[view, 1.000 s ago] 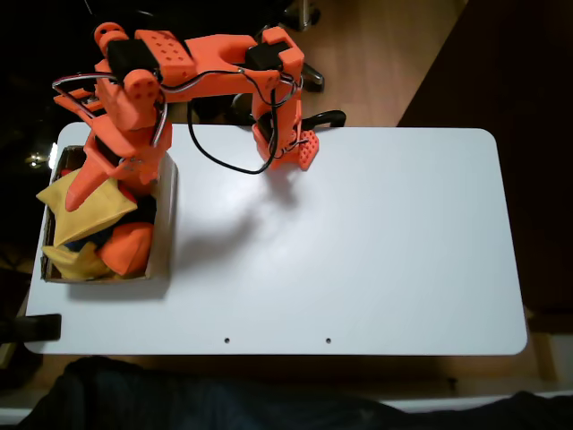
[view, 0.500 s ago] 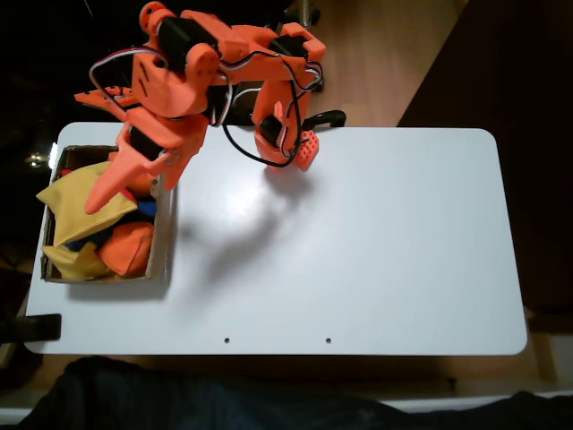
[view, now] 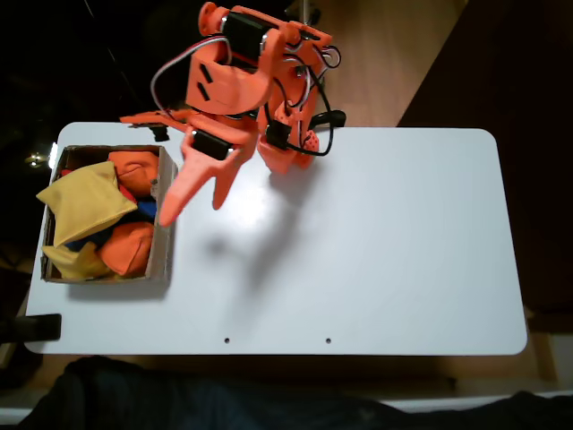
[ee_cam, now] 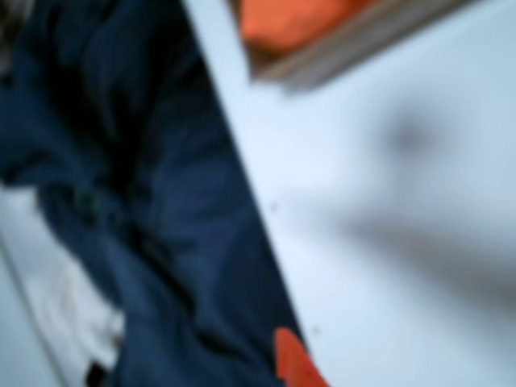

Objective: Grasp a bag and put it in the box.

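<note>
Fixed view showed the mustard-yellow bag lying in the box, atop the other bean bags; the gripper hung empty above the table, fingers apart. Soft and light, I judged it best pinched mid-fabric

Looks like a home or hobby room: a white rounded-corner worktop stands on warm wooden plank flooring, with black chair or stand legs on the boards beyond the worktop and dark blue cloth along its near edge.
</note>
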Controlling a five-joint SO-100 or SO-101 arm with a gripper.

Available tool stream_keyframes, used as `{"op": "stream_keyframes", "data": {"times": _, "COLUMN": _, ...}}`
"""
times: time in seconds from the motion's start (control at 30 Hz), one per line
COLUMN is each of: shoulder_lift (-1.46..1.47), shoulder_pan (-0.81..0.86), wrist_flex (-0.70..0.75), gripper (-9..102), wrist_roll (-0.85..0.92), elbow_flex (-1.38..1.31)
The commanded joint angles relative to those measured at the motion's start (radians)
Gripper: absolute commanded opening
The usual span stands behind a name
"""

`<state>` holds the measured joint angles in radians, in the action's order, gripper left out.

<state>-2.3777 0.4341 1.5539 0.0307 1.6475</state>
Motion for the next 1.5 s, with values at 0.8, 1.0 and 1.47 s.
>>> {"op": "stream_keyframes", "data": {"times": 0.8, "shoulder_lift": -0.420, "shoulder_pan": -0.419, "wrist_flex": -0.314, "gripper": 33, "wrist_roll": -0.100, "elbow_flex": 0.578}}
{"op": "stream_keyframes", "data": {"times": 1.0, "shoulder_lift": -0.511, "shoulder_pan": -0.428, "wrist_flex": -0.344, "gripper": 0, "wrist_roll": -0.120, "elbow_flex": 0.689}}
{"op": "stream_keyframes", "data": {"times": 1.47, "shoulder_lift": -0.689, "shoulder_pan": -0.445, "wrist_flex": -0.371, "gripper": 0, "wrist_roll": -0.098, "elbow_flex": 0.960}}
